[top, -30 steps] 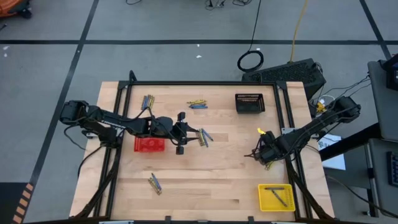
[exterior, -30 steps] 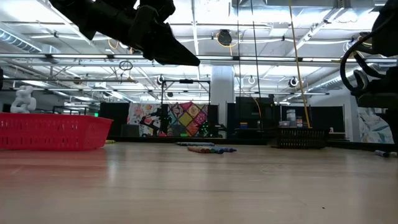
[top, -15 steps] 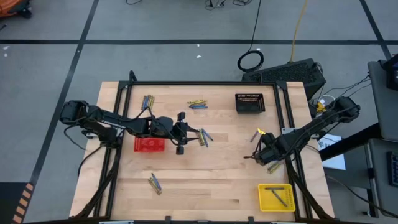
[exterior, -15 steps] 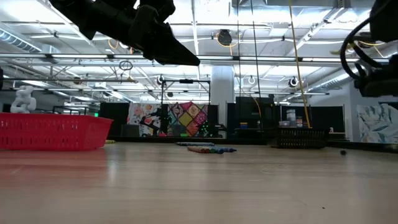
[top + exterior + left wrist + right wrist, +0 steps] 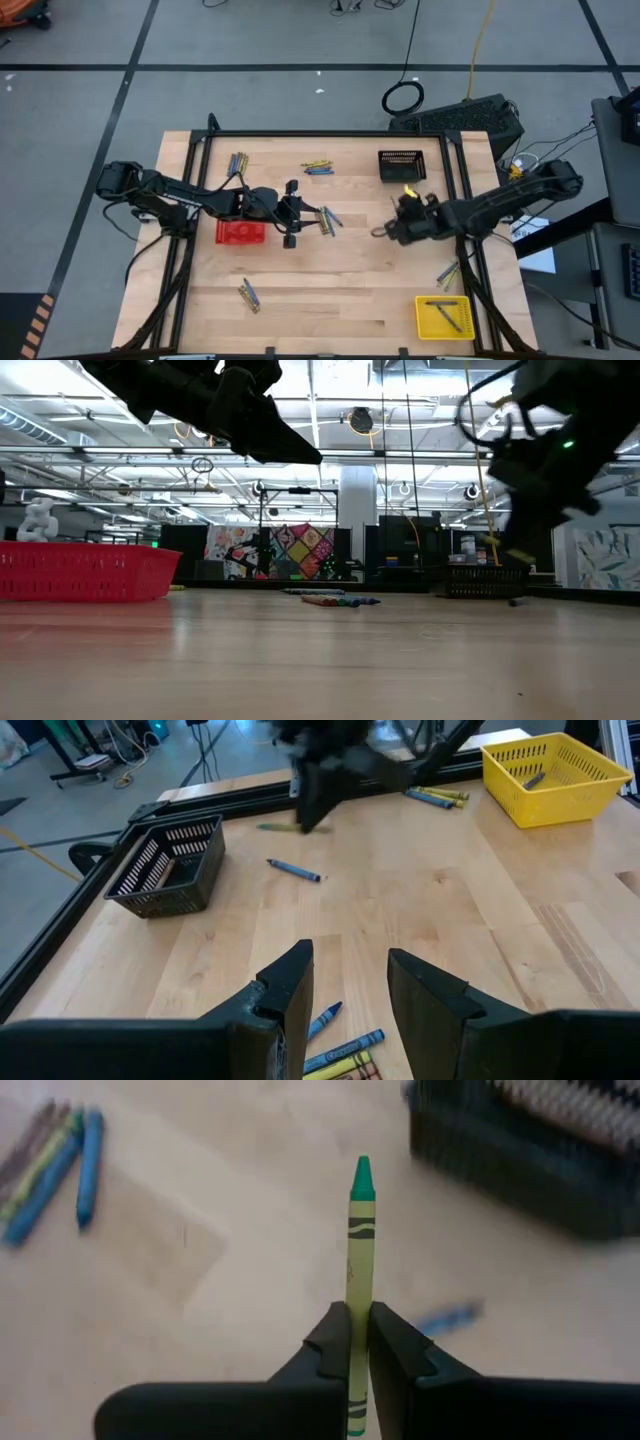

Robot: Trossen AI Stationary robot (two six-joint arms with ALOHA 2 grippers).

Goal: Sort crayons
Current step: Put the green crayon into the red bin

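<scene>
Looking at the table, the sorting seems barely underway. The yellow basket [image 5: 443, 316] at the near right corner has a crayon or two in it, the black basket [image 5: 401, 165] at the far right shows something pale inside in the left wrist view, and I can't tell what's in the red basket [image 5: 240, 232] on the left.

The right gripper [image 5: 403, 199] is clamped shut on a green crayon [image 5: 360, 1270], which pokes straight out past the fingertips. It hangs over the right half of the table, just near of the black basket, so my guess is it's mid-carry to some basket.

The left gripper [image 5: 345, 985] hovers around the middle, just right of the red basket, jaws partly apart with nothing between them. A few crayons [image 5: 328, 219] lie right by its fingers.

Plenty left: a bunch [image 5: 237, 161] at the far left, a row [image 5: 317, 166] at far centre, a bunch [image 5: 248, 293] near left, a couple [image 5: 447, 272] by the right edge, and a lone blue one [image 5: 294, 869] out in the open.

Nothing much blocks the way. Beyond the table there's only a cable loop [image 5: 403, 98] on the floor and a black case [image 5: 470, 117]. The arms stand well apart, so I doubt they'd clash.
</scene>
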